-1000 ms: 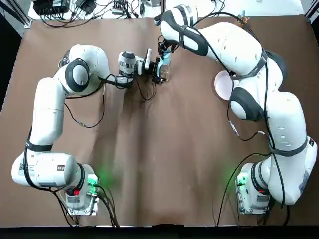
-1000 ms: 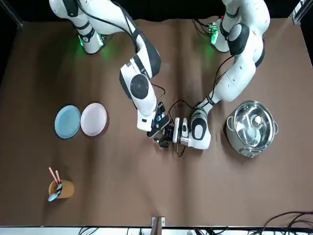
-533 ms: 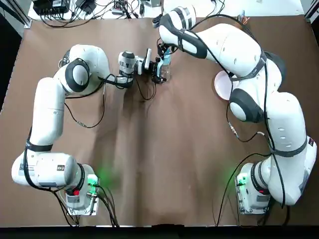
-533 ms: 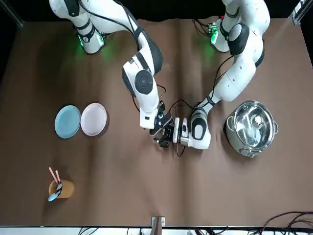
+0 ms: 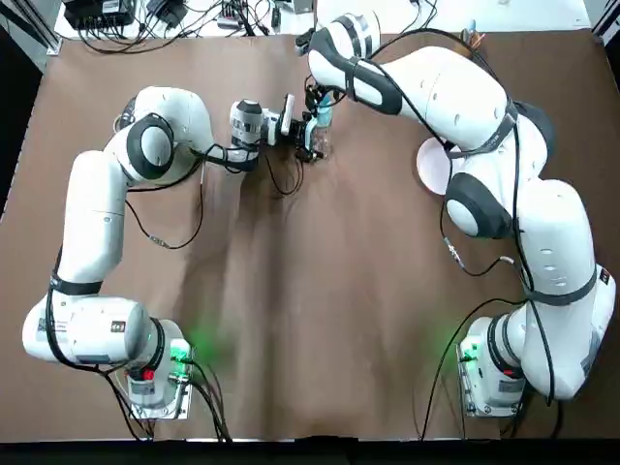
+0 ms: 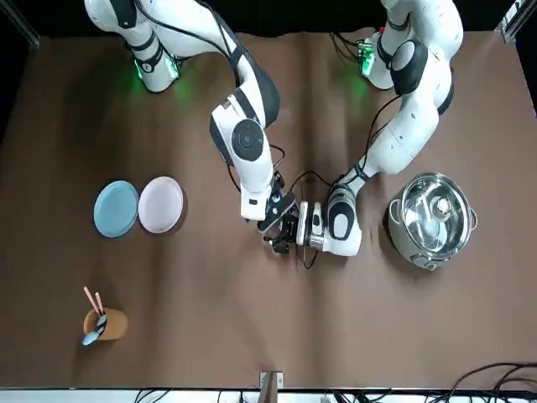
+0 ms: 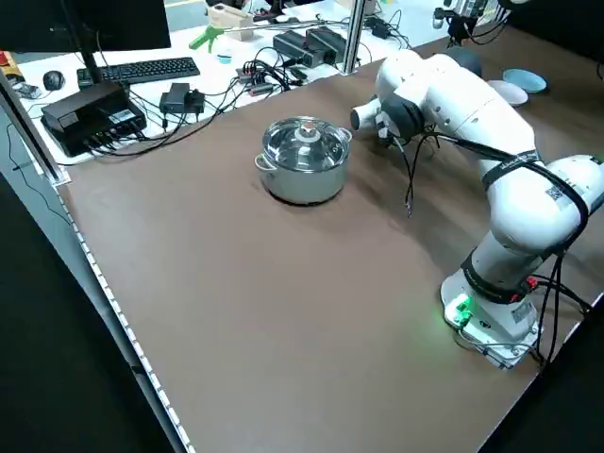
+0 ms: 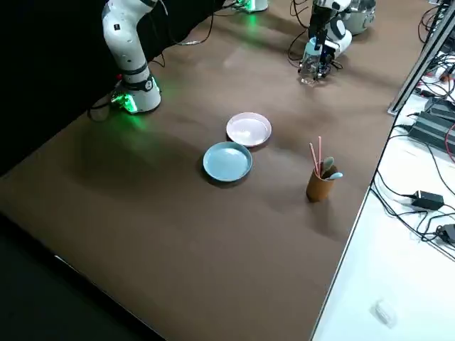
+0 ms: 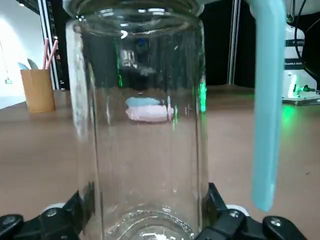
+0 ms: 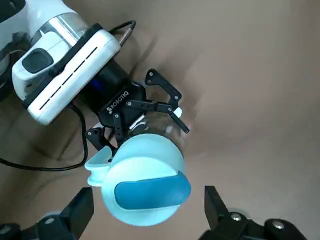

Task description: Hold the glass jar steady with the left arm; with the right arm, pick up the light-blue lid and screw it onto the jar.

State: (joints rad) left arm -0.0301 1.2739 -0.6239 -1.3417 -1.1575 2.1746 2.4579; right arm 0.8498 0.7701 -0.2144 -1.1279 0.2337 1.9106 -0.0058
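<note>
Toward twelve o'clock on the bench [image 5: 291, 291], seen from overhead, the glass jar [image 5: 320, 147] stands upright. The left gripper [image 5: 303, 136] reaches in from its nine o'clock side and the right gripper [image 5: 318, 100] hangs directly over it. The light-blue lid [image 5: 324, 116] shows between jar and right gripper.

From the front, both wrists crowd the jar. A steel pot [image 6: 432, 220] sits at its three o'clock, and two plates [image 6: 138, 206] lie well apart from it at nine o'clock.

From the left wrist, the jar fills the frame. The left jaws are clamped on its lower wall, one on each side, and a light-blue strap [image 9: 267, 100] from the lid hangs down beside the glass.

From the right wrist, the lid sits on the jar's mouth. The right jaws stand apart, one on either side of the lid, with bench showing in both gaps, so they grip nothing.

The lid is placed, and the work looks to be in the screwing step, between turns. How far the thread has caught is hidden, so it may be barely seated. Next, the right jaws should close squarely on the lid's rim and twist it while the left clamp keeps the glass from spinning. A tilted grip could cross the thread.
</note>
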